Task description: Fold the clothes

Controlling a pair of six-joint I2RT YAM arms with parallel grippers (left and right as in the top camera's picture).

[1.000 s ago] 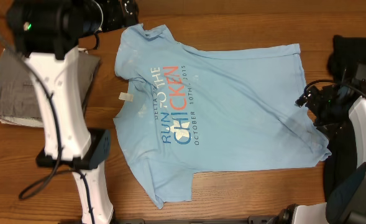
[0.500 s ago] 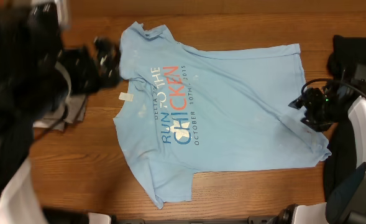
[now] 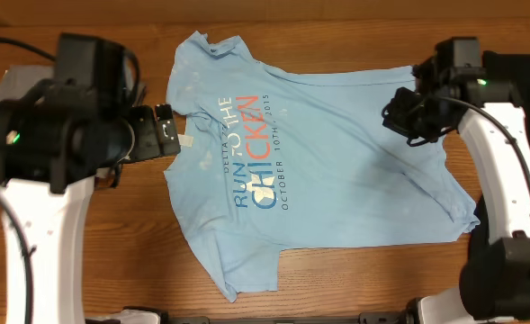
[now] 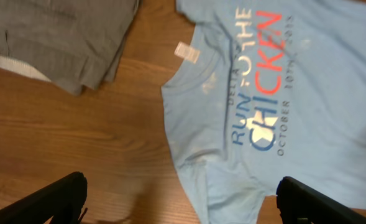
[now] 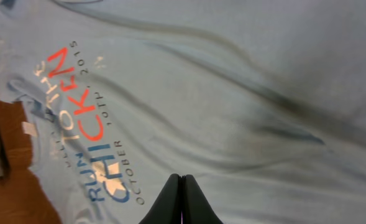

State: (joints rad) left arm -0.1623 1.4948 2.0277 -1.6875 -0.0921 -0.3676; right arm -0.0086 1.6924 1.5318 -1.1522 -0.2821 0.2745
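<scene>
The clothes are a light blue T-shirt (image 3: 318, 171) lying flat on the wooden table, its "RUN TO THE CHICKEN" print (image 3: 251, 153) facing up and its collar to the left. My left gripper (image 3: 167, 133) hovers at the collar edge, wide open and empty. In the left wrist view its fingers (image 4: 61, 199) stand far apart over the shirt's sleeve (image 4: 232, 186) and bare wood. Above the shirt's upper right part my right gripper (image 3: 398, 112) is shut. In the right wrist view its tips (image 5: 181, 179) meet with no cloth between them, over the shirt (image 5: 245, 93).
A folded grey garment (image 4: 58, 37) lies left of the collar. A white tag (image 3: 185, 140) shows at the neckline. A black object (image 3: 516, 67) sits at the table's right edge behind the right arm.
My right gripper closed and swung from the shirt's right edge up toward its upper right part. The left arm shifted, bringing its open gripper beside the collar.
</scene>
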